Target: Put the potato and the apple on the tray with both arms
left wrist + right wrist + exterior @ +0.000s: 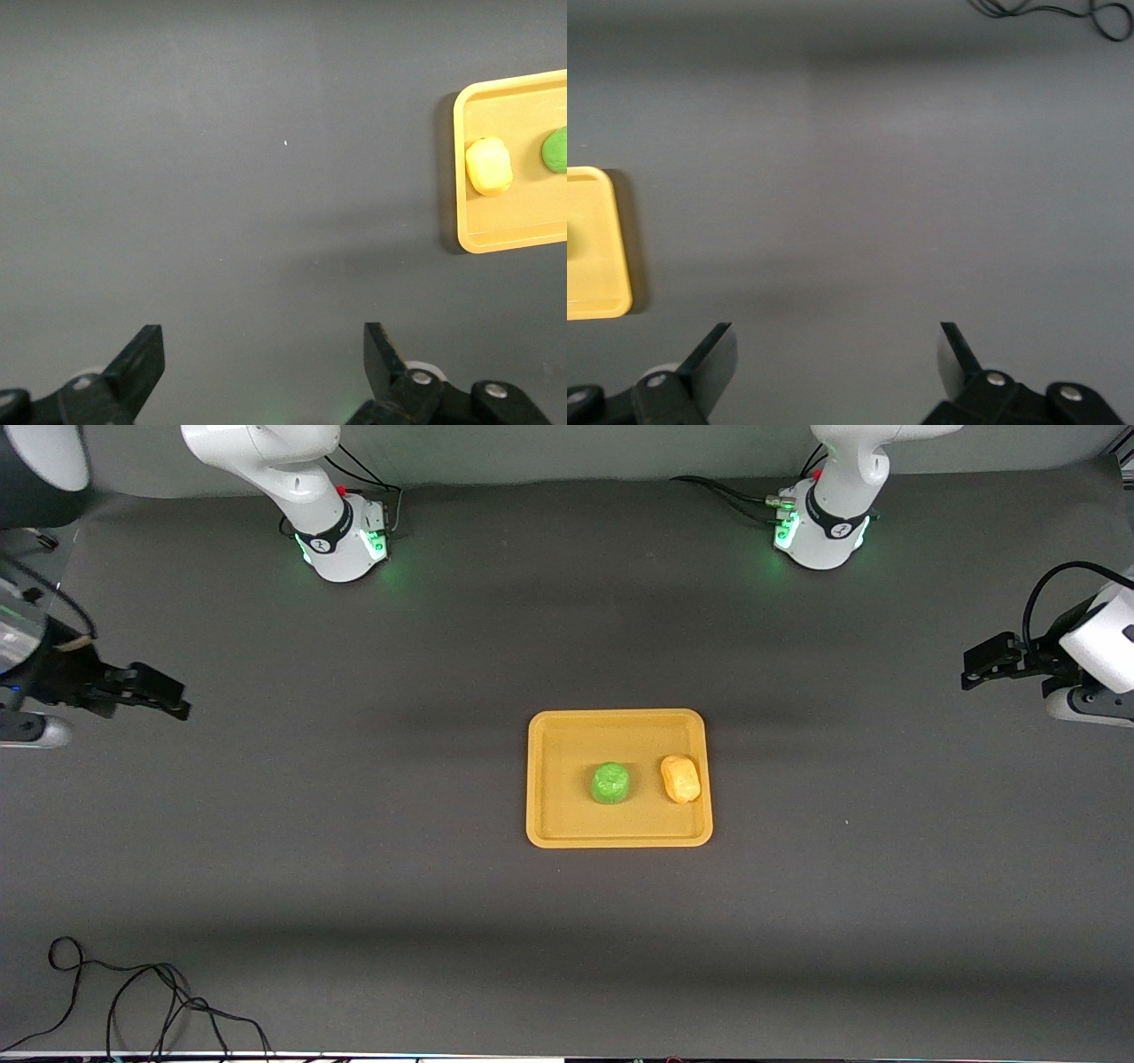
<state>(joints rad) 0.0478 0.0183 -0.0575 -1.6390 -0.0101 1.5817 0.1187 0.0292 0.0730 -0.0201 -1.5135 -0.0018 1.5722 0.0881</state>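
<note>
The tray [619, 728] lies flat on the dark worktop [354, 850], roughly midway between the two arms' ends and nearer the front camera than both bases.

The apple [610, 783] sits inside the tray, near its middle. The potato [680, 778] also sits inside the tray, beside the apple on the side toward the left arm's end, close against the tray rim. The two items are near each other but not touching. In the left wrist view the potato [489, 165] lies just inside the rim of the tray [496, 237], and the apple [556, 150] is cut off at the frame edge. In the right wrist view only one end of the tray [598, 301] shows.

The left gripper [979, 666] hangs over bare worktop at the left arm's end of the table, well apart from the tray. Its fingers [142, 354] are spread wide and hold nothing.

The right gripper [168, 695] hangs over bare worktop at the right arm's end of the table, also well apart from the tray. Its fingers [716, 352] are spread wide and hold nothing.

A loose black cable [133, 1001] lies on the worktop near the front camera, toward the right arm's end.
</note>
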